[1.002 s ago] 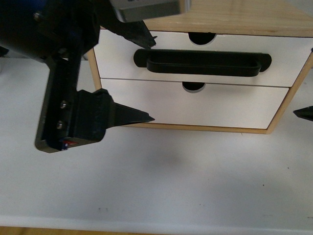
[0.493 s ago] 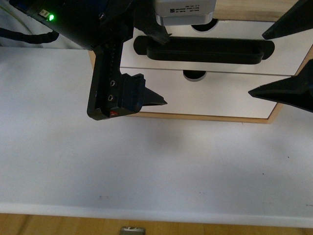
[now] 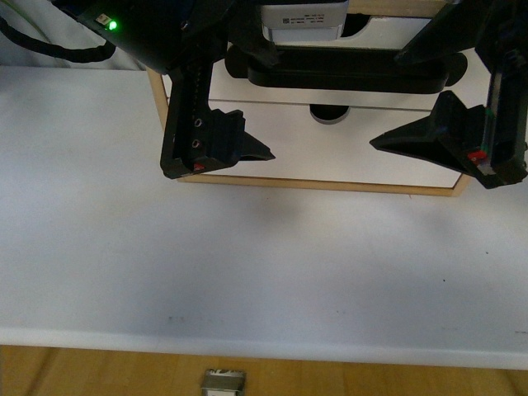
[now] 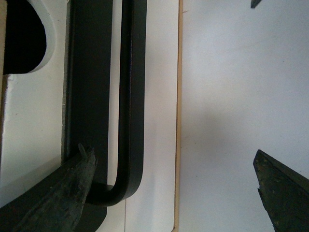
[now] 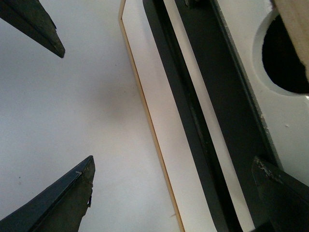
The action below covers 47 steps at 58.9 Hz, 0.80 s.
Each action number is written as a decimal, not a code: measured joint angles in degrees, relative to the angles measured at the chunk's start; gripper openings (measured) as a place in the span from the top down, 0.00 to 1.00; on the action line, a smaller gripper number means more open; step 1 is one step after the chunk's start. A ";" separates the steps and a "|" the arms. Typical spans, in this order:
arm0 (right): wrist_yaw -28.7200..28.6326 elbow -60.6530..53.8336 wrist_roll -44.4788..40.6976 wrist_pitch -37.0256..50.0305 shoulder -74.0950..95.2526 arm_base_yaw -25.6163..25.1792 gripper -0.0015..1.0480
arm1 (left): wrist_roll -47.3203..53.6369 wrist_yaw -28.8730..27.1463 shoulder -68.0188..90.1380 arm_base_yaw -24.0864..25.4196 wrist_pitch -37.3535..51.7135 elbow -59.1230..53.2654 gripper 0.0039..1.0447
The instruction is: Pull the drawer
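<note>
The white-fronted wooden drawer has a long black bar handle running left-right. The spread left gripper apparently straddles its left end. The right gripper is likewise spread.

You've got matte-black arms. Left tool: pointed wedge fingers, green LED, black cable, two screws, red tab. Right tool: same fingers, red mark.

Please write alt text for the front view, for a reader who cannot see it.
Two black robot claws, left claw and right claw, both open, hover before a white-fronted wooden drawer, one at each end of its long black bar handle. Beneath it is a plain white drawer front; a white table lies in the foreground.
</note>
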 joint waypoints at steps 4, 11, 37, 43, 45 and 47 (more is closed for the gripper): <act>-0.26 0.13 0.48 0.42 0.70 0.15 0.09 | 0.26 -0.17 0.20 0.00 0.11 0.07 0.06; -0.35 0.50 0.48 0.04 1.84 0.28 0.09 | 1.20 -0.20 0.28 -0.02 -0.66 0.09 0.06; -0.17 1.03 -0.17 -0.28 3.15 0.44 0.09 | 4.76 -1.79 0.13 -1.73 -5.05 0.39 0.06; -0.20 1.03 -0.17 -0.28 3.15 0.44 0.09 | 5.73 -2.32 0.02 -1.90 -5.81 0.37 0.06; -0.20 1.03 -0.17 -0.28 3.15 0.44 0.09 | 5.99 -2.36 -0.02 -1.92 -6.14 0.37 0.06; -0.20 1.03 -0.17 -0.31 3.15 0.44 0.09 | 6.40 -2.56 -0.09 -1.99 -6.64 0.37 0.06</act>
